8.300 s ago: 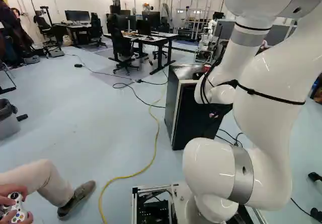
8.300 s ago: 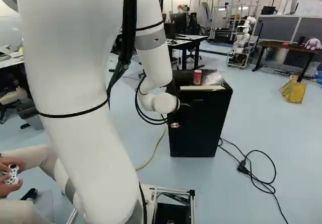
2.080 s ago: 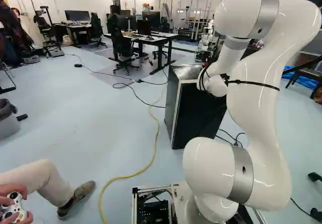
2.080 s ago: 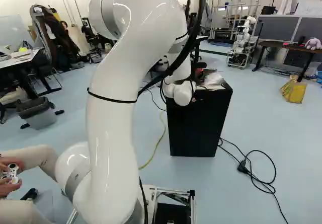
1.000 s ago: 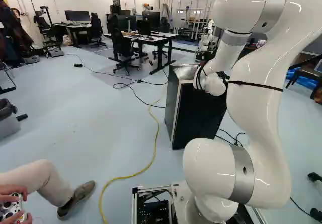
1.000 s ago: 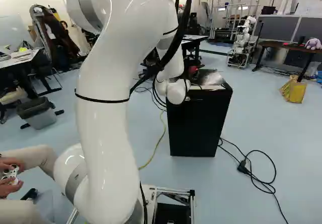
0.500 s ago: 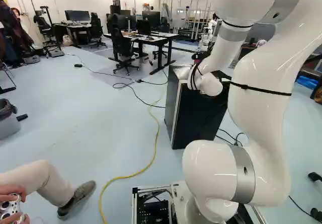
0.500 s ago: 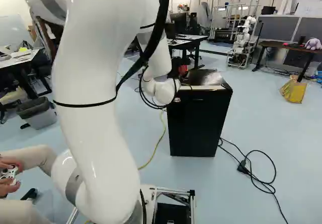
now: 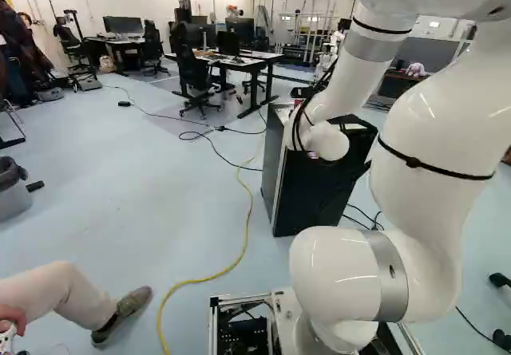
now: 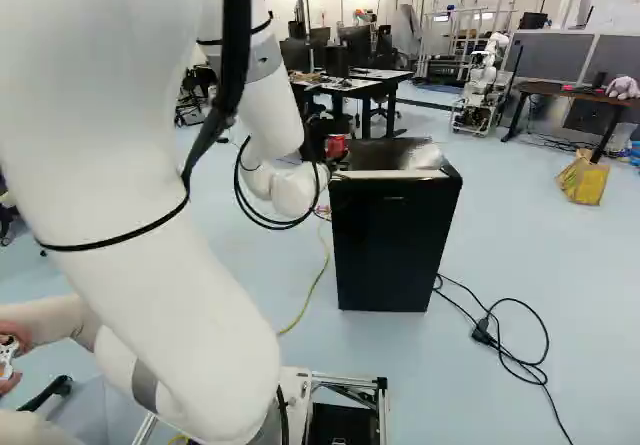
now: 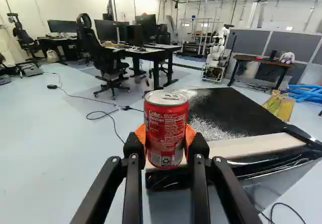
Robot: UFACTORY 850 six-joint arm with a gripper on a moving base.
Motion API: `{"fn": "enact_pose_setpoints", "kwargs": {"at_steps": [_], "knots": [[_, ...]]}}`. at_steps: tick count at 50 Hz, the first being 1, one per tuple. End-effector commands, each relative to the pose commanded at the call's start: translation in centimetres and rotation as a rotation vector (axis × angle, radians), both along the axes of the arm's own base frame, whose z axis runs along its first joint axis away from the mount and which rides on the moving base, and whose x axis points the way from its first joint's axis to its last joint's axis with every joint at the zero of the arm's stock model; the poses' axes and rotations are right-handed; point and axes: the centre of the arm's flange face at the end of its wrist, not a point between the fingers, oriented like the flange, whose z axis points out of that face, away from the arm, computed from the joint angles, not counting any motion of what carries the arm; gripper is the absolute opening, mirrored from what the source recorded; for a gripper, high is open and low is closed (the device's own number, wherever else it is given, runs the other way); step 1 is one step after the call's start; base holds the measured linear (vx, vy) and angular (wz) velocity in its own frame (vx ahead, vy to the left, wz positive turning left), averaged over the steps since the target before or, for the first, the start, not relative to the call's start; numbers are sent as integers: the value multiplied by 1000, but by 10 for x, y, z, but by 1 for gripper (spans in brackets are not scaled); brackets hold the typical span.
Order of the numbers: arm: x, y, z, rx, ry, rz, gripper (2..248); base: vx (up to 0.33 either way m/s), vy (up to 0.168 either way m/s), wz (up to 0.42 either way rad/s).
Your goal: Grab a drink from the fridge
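The can (image 11: 166,128), red with printed sides and a silver lid, was upright, pinched between the orange pads (image 11: 190,135) of my claw (image 10: 316,143), near the top edge of the fridge (image 10: 395,240). Counted: one can, one fridge, one claw, two fingers. Relative to the preceding right base view, can and arm had shifted together toward that view's left; the fridge had stayed.

The red can (image 11: 166,128) reads "Coke" and, just below that, "Nutrition Facts", above finer, illegible print.
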Motion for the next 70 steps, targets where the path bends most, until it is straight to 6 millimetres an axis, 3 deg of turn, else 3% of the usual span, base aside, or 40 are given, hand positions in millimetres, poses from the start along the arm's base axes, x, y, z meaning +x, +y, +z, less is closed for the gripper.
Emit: {"fn": "enact_pose_setpoints", "kwargs": {"at_steps": [17,38,70], "knots": [[-48,33,-5,15,54,48,94,0,0,0],[-93,57,-15,26,102,91,94,0,0,0],[-125,70,-26,32,137,122,94,0,0,0]]}}
